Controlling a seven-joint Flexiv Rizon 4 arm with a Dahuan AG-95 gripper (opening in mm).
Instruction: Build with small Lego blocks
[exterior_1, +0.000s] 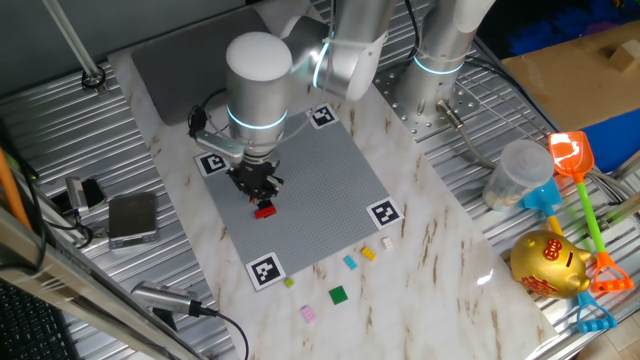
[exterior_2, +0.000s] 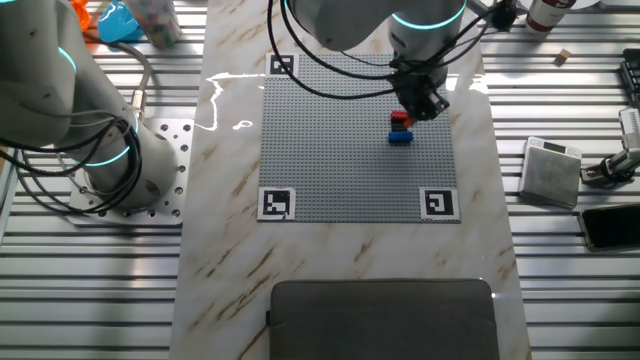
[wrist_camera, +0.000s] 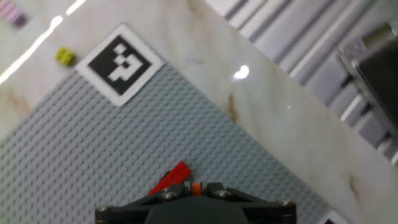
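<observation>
The gripper (exterior_1: 258, 186) hangs low over the grey baseplate (exterior_1: 330, 170), fingers pointing down at a red block (exterior_1: 264, 211) that sits on the plate just under the tips. In the hand view the red block (wrist_camera: 171, 178) pokes out from beneath the gripper body, and a sliver of orange (wrist_camera: 196, 187) shows between the fingers, so they appear closed on a small orange piece, though how tightly is hard to judge. From the other fixed view the gripper (exterior_2: 418, 103) stands right over a short stack: a red block (exterior_2: 401, 120) on top, a blue block (exterior_2: 400, 137) just beside and below it on the baseplate (exterior_2: 340, 140).

Farther out, loose blocks lie on the marble table (exterior_1: 430, 260) past the plate's near edge: a yellow one (exterior_1: 368, 254), a light blue one (exterior_1: 350, 263), a white one (exterior_1: 388, 242), a green one (exterior_1: 339, 294), a pink one (exterior_1: 308, 314) and a small olive one (exterior_1: 289, 283) by the corner marker (exterior_1: 264, 271). All are well apart from the gripper.

Beyond them, at the table's edge, sit a golden piggy bank (exterior_1: 548, 264) and toy shovels (exterior_1: 580, 170).
</observation>
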